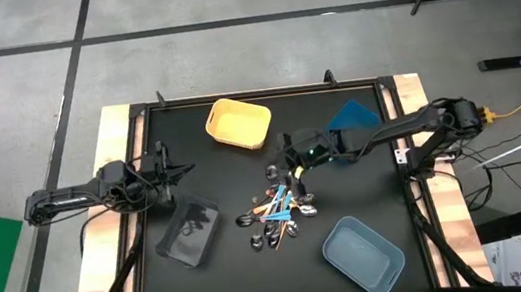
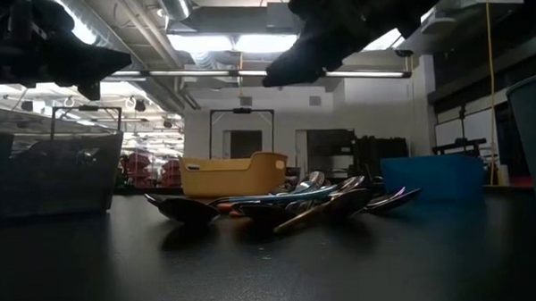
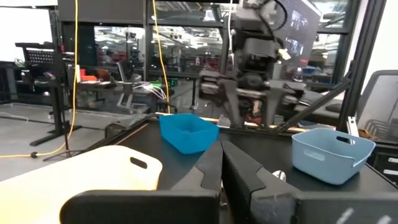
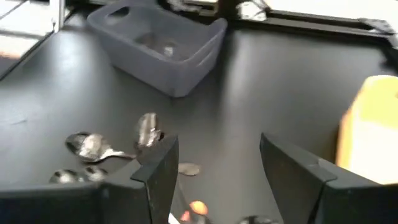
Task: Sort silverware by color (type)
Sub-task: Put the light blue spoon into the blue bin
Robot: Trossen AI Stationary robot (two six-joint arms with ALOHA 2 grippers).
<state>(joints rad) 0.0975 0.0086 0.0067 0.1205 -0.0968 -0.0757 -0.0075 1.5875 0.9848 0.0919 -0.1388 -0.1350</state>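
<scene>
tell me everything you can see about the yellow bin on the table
The yellow rectangular plastic bin looks opaque, with rounded corners, a rolled rim and a handle slot cut in an end wall. It stands upright on the black table top, turned at an angle to the table's edges, near the far edge and left of the dark blue bin. In the high view it looks empty. Nothing touches it; the silverware pile lies apart, nearer the table's middle.

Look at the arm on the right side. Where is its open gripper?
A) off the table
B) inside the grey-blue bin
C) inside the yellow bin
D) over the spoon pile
D: in the high view the right gripper hangs at the top edge of the spoon pile, and its wrist view shows its open fingers above spoons.
</scene>
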